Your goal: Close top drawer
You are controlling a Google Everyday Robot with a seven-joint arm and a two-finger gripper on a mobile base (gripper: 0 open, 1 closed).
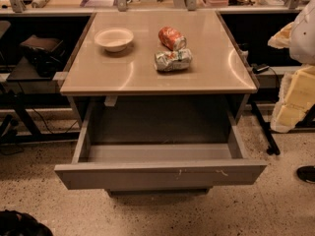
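Around the cabinet: the tan countertop (108,68) carries a white bowl (114,38) back left. A crushed red can (172,37) lies right of the bowl, and a crushed green-and-silver can (173,60) lies just in front of the red one, close to it or touching. All three sit well back from the front edge, above the drawer, not in it.

On the right, pale yellow foam blocks (295,97) are at the open right gripper, raised above countertop level beside the cabinet. A black stand leg (263,127) runs down between the blocks and the cabinet side. There's a dark shoe (306,173) at the right edge, level with the drawer front and apart from it. A dark rounded object (19,223) sits bottom left on the speckled floor (275,205), cut off by the frame; you can't tell what it is.

The top drawer (157,173) is pulled far out toward you. Its wide grey front is lowest and nearest, with small white scratches (216,172) right of centre. Behind the front you see the tray's grey floor and side walls running back under the countertop.

The right gripper is partly in view at the upper right edge, open, to the right of the drawer and well above its front.
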